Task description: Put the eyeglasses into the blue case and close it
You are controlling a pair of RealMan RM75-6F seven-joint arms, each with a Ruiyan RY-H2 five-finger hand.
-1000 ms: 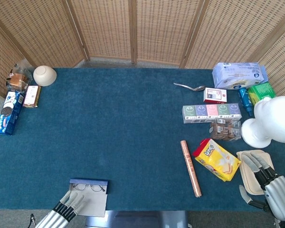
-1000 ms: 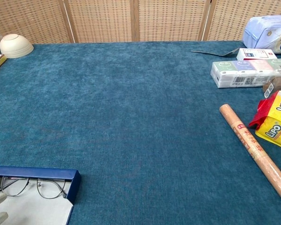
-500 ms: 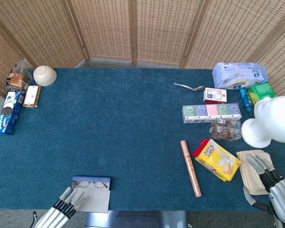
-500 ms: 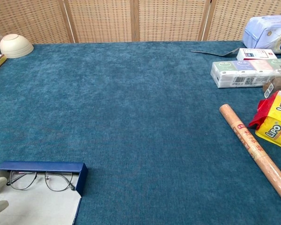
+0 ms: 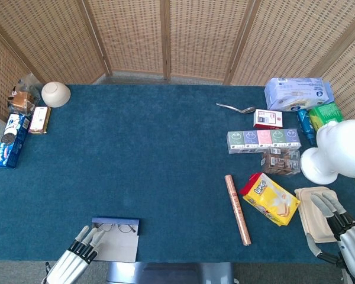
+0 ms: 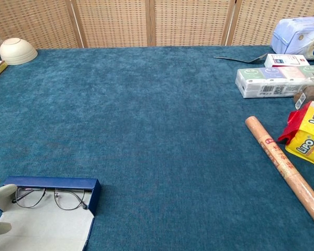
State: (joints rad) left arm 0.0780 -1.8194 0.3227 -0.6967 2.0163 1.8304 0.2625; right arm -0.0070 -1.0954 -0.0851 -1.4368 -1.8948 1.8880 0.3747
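I judge the closing step is next: I would slide the left robot hand point(image 5: 76, 255), fingers spread and holding nothing, under the pale lid flap and fold it over. The thin-framed eyeglasses point(image 6: 49, 197) lie inside the open blue case point(image 6: 52, 183) at the surface's near-left edge. The right robot hand point(image 5: 342, 228) idles, empty.

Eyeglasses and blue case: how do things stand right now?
Left hand open, fingers at the case's left end. Right hand open, far off. Eyeglasses lying in the open blue case, lid not closed. Nothing in the way.
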